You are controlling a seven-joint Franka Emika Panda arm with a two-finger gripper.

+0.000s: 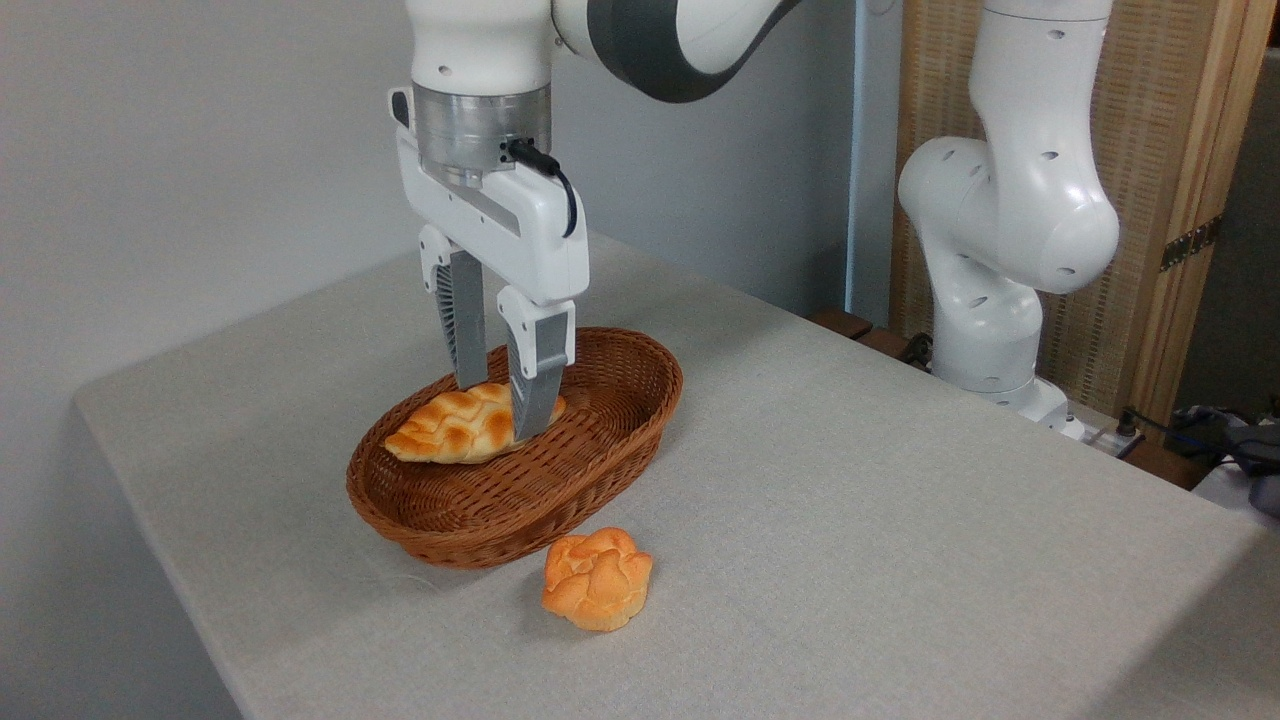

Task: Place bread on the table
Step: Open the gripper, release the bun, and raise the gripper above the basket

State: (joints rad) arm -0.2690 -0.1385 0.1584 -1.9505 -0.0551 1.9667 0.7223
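The bread (597,579), a small round orange-golden bun with a lumpy knotted top, lies on the grey-beige table (850,500) just in front of the basket, with nothing touching it. My gripper (498,410) points down from above the brown wicker basket (600,455). Its two fingers stand wide apart above a longer, paler braided loaf (450,428). The loaf is still inside the basket and tilts up toward the fingers.
The arm's white base (990,330) stands off the table's right back edge, in front of a wooden screen (1170,150). Cables and a dark object (1240,440) lie at the far right. The table's left edge (150,520) is close to the basket.
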